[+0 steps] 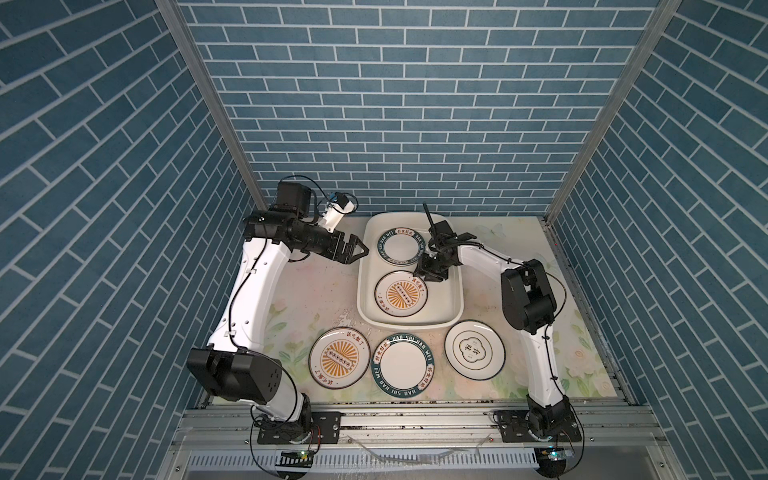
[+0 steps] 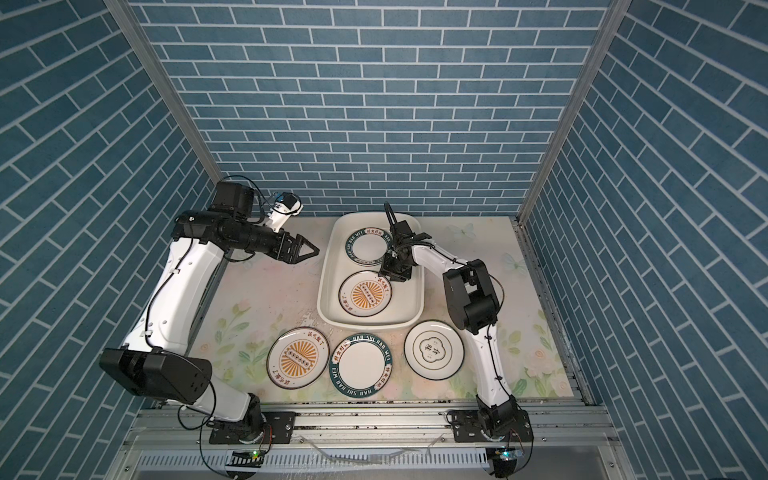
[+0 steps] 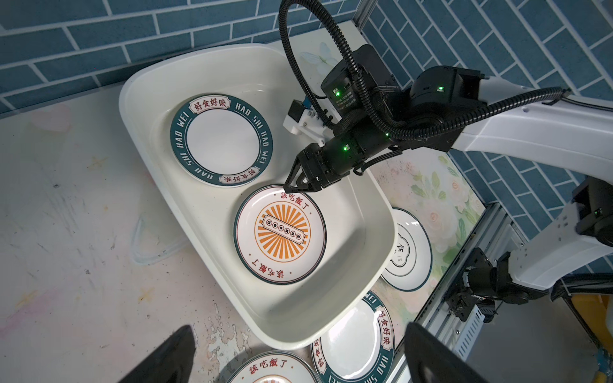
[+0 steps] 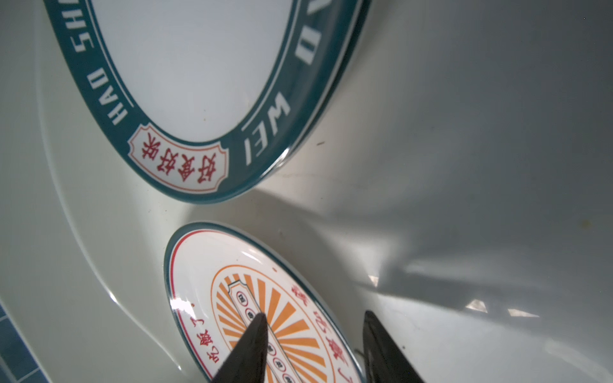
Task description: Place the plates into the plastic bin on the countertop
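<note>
1. Spread wide, nothing btwn its jaws: left gripper [image 1: 358, 252]. Hovers over pale flower-print countertop [image 1: 316, 291], just left of large cream-white rounded-rectangular plastic bin [image 1: 367, 286].
2. Part-spread, pinching nothing: right gripper [image 4: 313, 318]. Reaches down into bin from the right, tips at far-right rim of round white plate w/ orange sunburst ctr [image 1: 401, 294]. In right wrist view, one finger [image 4: 252, 345] over plate's ctr, other over bare bin floor, rim running btwn.
3. Inside bin: sunburst plate flat at near end; at far end, round white plate w/ dark green lettered rim [image 1: 400, 247], close by, no overlap. Hint of a second rim beneath it in right wrist view; can't tell for sure.
4. On countertop, in a row near front edge, left to right in both top views: second sunburst plate [image 1: 339, 358], second green-rimmed plate [image 1: 403, 367] just beside it, then white plate w/ quatrefoil emblem [image 1: 474, 348], a bit apart & nearer the bin.
5. Around: blue brick-pattern walls [image 1: 374, 104] on three sides; aluminium rail [image 1: 415, 415] along front, both arm bases bolted on.
</note>
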